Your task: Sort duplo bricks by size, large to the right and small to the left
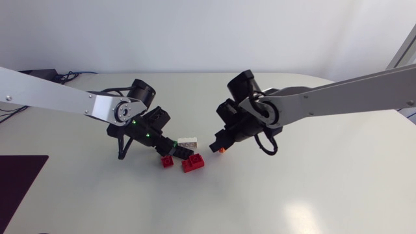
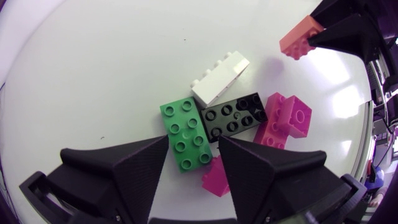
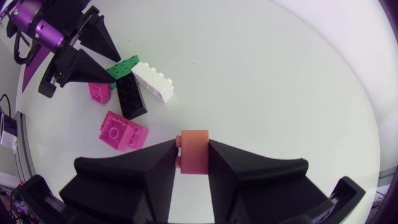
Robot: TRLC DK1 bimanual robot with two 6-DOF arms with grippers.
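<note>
Right gripper [image 3: 194, 167] clamped on orange brick [image 3: 194, 152], apart from black brick [image 2: 235, 115]. Left gripper [image 2: 193, 144] fingers spread, empty, over spot just beside black brick. Green brick [image 2: 185, 134] and white brick [image 2: 221, 78] touch black brick. Large red brick [image 2: 285, 121] just beside it, small red brick [image 2: 216, 177] near it.

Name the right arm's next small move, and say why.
Probably lift away from the pile. The right claw is shut on the orange brick, which looks shorter than the green brick, while the left claw hangs open over the pile, crowding the way left.
</note>
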